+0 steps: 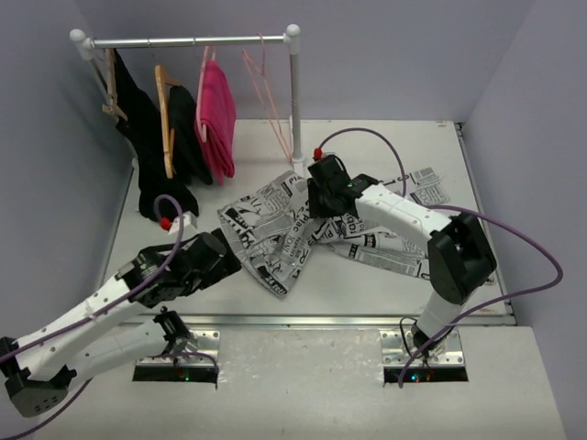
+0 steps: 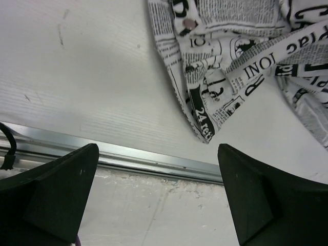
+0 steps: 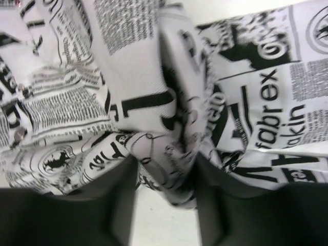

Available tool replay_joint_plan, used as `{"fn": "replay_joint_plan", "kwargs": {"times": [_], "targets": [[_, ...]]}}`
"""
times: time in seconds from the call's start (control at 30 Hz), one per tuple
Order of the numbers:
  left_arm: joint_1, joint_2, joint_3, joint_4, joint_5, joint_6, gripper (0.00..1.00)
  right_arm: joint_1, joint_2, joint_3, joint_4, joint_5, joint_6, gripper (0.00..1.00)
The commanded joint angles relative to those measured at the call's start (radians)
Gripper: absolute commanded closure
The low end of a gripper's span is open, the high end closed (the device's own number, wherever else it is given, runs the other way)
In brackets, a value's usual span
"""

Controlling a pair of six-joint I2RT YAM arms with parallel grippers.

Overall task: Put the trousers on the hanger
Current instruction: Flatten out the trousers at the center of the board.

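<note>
The trousers (image 1: 275,240), white with black newspaper print, lie crumpled on the table's middle. My right gripper (image 1: 321,215) is down on their centre; in the right wrist view a raised fold of the trousers (image 3: 169,102) sits between the two dark fingers, and the right gripper (image 3: 166,177) is partly open. My left gripper (image 1: 220,253) hovers just left of the trousers' near corner (image 2: 205,130), and the left gripper (image 2: 156,189) is wide open with nothing in it. The hanger (image 1: 268,92), thin and pink, hangs bare on the rail at the back.
A rack with a silver rail (image 1: 193,40) stands at the back left, carrying black garments (image 1: 151,137) on wooden hangers and a pink garment (image 1: 217,115). A metal strip (image 2: 154,161) marks the table's near edge. Grey walls close in both sides.
</note>
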Motion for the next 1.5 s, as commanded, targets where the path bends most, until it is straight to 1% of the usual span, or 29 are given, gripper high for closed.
{"fn": "replay_joint_plan", "kwargs": {"times": [0.0, 0.03, 0.07, 0.1, 0.2, 0.3, 0.33, 0.37, 0.43, 0.5, 0.63, 0.7, 0.73, 0.77, 0.83, 0.9, 0.93, 1.0, 1.03, 1.07, 1.23, 1.27, 1.33, 1.37, 1.47], "targets": [[0.001, 0.141, -0.024, 0.155, 0.065, -0.011, 0.0, 0.034, -0.057, -0.081, 0.031, -0.143, -0.008, 0.42], [0.001, 0.158, -0.029, 0.168, 0.065, -0.011, 0.0, 0.035, -0.057, -0.081, 0.033, -0.144, -0.008, 0.42], [-0.002, 0.184, -0.056, 0.229, 0.091, -0.02, 0.0, 0.035, -0.089, -0.102, 0.027, -0.128, -0.005, 0.4], [-0.001, 0.193, -0.068, 0.259, 0.098, -0.018, 0.0, 0.035, -0.106, -0.11, 0.023, -0.117, -0.005, 0.38], [-0.002, 0.29, -0.108, 0.37, 0.112, -0.021, 0.01, 0.033, -0.213, -0.14, -0.01, -0.057, -0.019, 0.3], [0.0, 0.4, -0.118, 0.424, 0.096, -0.007, 0.06, 0.032, -0.315, -0.159, -0.051, -0.05, -0.035, 0.24], [0.0, 0.433, -0.124, 0.445, 0.102, -0.004, 0.09, 0.032, -0.346, -0.164, -0.065, -0.054, -0.042, 0.22], [-0.002, 0.455, -0.129, 0.458, 0.11, -0.004, 0.14, 0.034, -0.369, -0.168, -0.078, -0.058, -0.05, 0.22], [-0.002, 0.494, -0.158, 0.48, 0.126, -0.001, 0.29, 0.034, -0.411, -0.168, -0.109, -0.055, -0.064, 0.2], [-0.007, 0.507, -0.187, 0.486, 0.138, -0.02, 0.3, 0.034, -0.478, -0.181, -0.145, -0.07, -0.08, 0.2], [-0.034, 0.498, -0.255, 0.48, 0.13, -0.066, 0.3, 0.034, -0.546, -0.221, -0.157, -0.09, -0.089, 0.2], [-0.048, 0.503, -0.275, 0.495, 0.132, -0.079, 0.33, 0.033, -0.56, -0.238, -0.157, -0.092, -0.088, 0.2], [-0.051, 0.515, -0.287, 0.515, 0.137, -0.077, 0.37, 0.033, -0.564, -0.253, -0.152, -0.095, -0.087, 0.2], [-0.054, 0.534, -0.294, 0.531, 0.138, -0.076, 0.44, 0.032, -0.565, -0.265, -0.146, -0.099, -0.084, 0.2], [-0.063, 0.585, -0.283, 0.528, 0.115, -0.085, 0.67, 0.032, -0.565, -0.284, -0.134, -0.105, -0.081, 0.2], [-0.062, 0.594, -0.264, 0.52, 0.096, -0.09, 0.85, 0.034, -0.565, -0.298, -0.126, -0.111, -0.084, 0.2], [-0.063, 0.589, -0.256, 0.508, 0.084, -0.097, 0.9, 0.032, -0.563, -0.307, -0.128, -0.111, -0.085, 0.2], [-0.063, 0.546, -0.224, 0.431, 0.039, -0.119, 0.99, 0.032, -0.567, -0.346, -0.128, -0.11, -0.092, 0.19], [-0.063, 0.525, -0.209, 0.397, 0.006, -0.137, 1.0, 0.031, -0.57, -0.368, -0.128, -0.108, -0.094, 0.19], [-0.062, 0.505, -0.193, 0.365, -0.03, -0.156, 1.0, 0.03, -0.573, -0.39, -0.129, -0.105, -0.097, 0.19], [-0.06, 0.291, 0.027, 0.021, -0.209, -0.254, 1.0, -0.025, -0.578, -0.476, -0.139, -0.082, -0.084, 0.19], [-0.06, 0.255, 0.077, -0.033, -0.244, -0.266, 1.0, -0.033, -0.579, -0.488, -0.14, -0.083, -0.085, 0.19], [-0.055, 0.221, 0.143, -0.091, -0.3, -0.272, 1.0, -0.037, -0.581, -0.506, -0.14, -0.076, -0.086, 0.19], [-0.05, 0.183, 0.246, -0.176, -0.338, -0.271, 1.0, -0.043, -0.576, -0.517, -0.14, -0.073, -0.089, 0.18], [-0.03, 0.137, 0.367, -0.19, -0.383, -0.182, 1.0, -0.046, -0.524, -0.522, -0.153, -0.057, -0.112, 0.18]]}}
